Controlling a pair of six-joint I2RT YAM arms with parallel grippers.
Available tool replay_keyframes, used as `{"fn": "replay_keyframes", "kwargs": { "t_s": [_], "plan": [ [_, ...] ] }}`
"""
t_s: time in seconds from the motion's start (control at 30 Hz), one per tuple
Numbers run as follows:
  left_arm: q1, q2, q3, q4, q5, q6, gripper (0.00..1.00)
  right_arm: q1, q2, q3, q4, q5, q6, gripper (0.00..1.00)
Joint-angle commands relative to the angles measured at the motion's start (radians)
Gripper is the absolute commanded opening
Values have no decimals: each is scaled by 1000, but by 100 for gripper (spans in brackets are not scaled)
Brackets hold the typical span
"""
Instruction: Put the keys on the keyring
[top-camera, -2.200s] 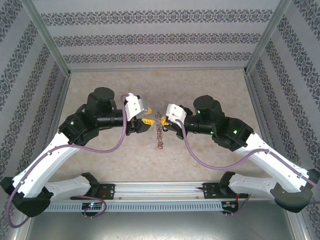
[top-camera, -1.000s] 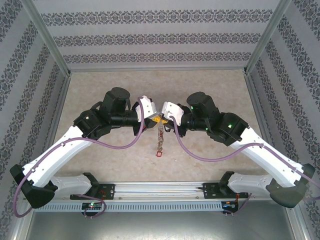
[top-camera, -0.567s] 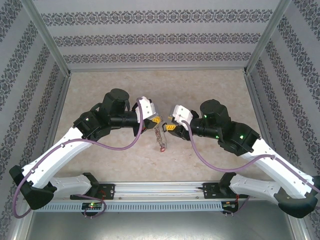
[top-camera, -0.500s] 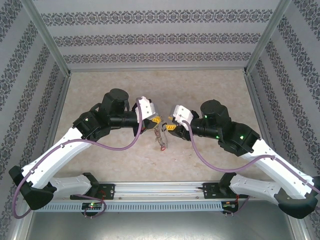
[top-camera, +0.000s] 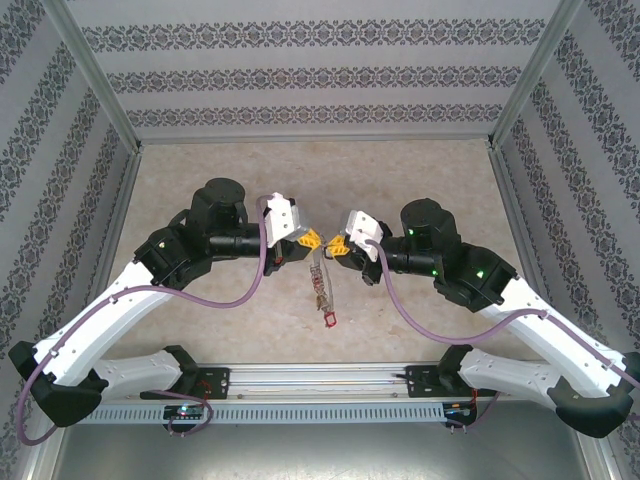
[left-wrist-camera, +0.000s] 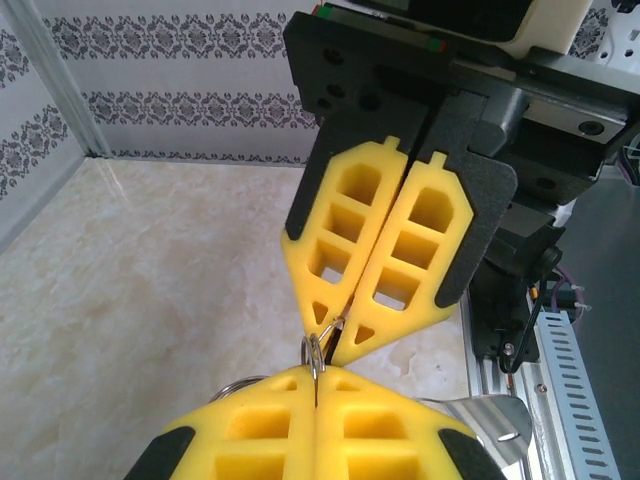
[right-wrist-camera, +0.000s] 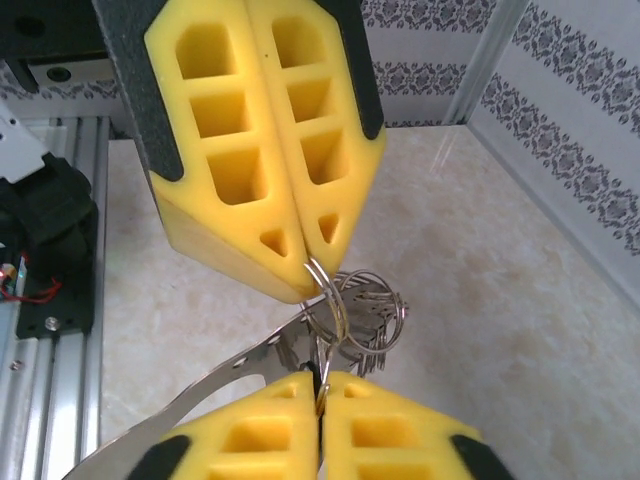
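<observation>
I judge threading in hand: left claw (top-camera: 313, 240) and right claw (top-camera: 338, 247) meet tip to tip, both clamped on the keyring (top-camera: 322, 290), which dangles between them. I cannot pick out the black-tagged key. Next calls for fine alignment.

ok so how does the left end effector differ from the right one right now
The left end effector reaches in from the left, the right end effector from the right, tip to tip. In the top view the keyring hangs closer under the left one than the right one. Shared: both have yellow pads and are shut on the keyring's wire; a red tag dangles at its bottom.
</observation>
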Motion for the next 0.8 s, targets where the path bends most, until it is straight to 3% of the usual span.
{"fn": "replay_keyframes", "kwargs": {
  "t_s": [0.0,0.33,0.77],
  "plan": [
    [0,-29,-7,92,35,-25,0,-9,1,-1,24,-21,-4,0],
    [2,-39,-108,385,-37,-209,0,-6,21,-7,64,50,-16,0],
    [6,-18,-115,420,-78,-246,0,90,94,0,172,123,-94,3]
  ]
}}
